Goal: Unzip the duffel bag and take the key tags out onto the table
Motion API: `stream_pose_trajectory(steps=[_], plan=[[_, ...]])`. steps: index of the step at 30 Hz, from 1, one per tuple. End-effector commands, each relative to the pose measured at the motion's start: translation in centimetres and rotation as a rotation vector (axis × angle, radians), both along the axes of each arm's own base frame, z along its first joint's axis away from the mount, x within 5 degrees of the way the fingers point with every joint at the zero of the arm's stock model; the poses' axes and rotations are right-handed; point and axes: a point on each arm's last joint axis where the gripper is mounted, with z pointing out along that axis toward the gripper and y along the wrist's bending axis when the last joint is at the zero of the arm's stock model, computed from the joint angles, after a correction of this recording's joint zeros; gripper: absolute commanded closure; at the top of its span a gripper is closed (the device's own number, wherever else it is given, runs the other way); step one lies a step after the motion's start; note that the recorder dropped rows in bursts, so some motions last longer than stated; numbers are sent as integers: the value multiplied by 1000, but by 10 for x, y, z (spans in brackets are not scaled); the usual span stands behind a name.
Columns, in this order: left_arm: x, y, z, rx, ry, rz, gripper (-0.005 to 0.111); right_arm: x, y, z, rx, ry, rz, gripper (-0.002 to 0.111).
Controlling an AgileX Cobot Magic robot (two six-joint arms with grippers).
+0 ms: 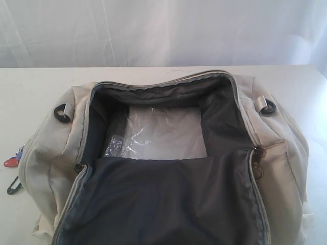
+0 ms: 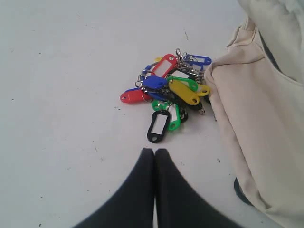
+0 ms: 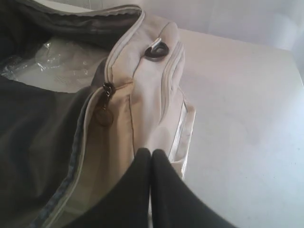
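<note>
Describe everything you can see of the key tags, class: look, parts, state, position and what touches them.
The key tags are a small bunch of glossy plastic tags, red, blue, yellow, green and black, some with white label windows, joined by metal rings. They lie in a loose heap on the white table, outside the beige duffel bag, seemingly touching its side. The left end effector is shut and apart from them; nothing grips them.

The duffel bag (image 1: 168, 168) lies on the table (image 1: 30, 92) — the key tags (image 2: 168, 92) out on the table, just beside its left side.
</note>
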Motion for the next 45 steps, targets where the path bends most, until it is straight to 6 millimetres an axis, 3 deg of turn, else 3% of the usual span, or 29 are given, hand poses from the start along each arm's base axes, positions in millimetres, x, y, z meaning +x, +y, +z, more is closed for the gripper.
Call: stream_pose_trajectory(steps=[1,8,9,11,13,17,23,32,40,45], plan=[[0,0,-1,-6,0,2,107,-2,0,1,6,-51,-10,108],[0,0,-1,-6,0,2,107,-1,-1,2,-9,-68,-11,108],[0,0,-1,-6,0,2,107,5,-3,8,-82,-178,-11,108],[0,0,-1,-6,0,2,107,16,-5,24,-18,-472,-56,108],[0,0,-1,-6,0,2,107,24,-7,18,40,-568,-86,108],[0,0,-1,-6,0,2,107,44,-8,-29,44,-415,-101,108],[0,0,-1,-6,0,2,107,52,-11,-81,30,-163,-178,108],[0,0,-1,-6,0,2,107,54,-12,-90,46,-145,-189,108],[0,0,-1,-6,0,2,107,57,-19,-113,15,-121,-264,108],[0,0,-1,-6,0,2,107,57,-21,-112,23,-135,-286,108]])
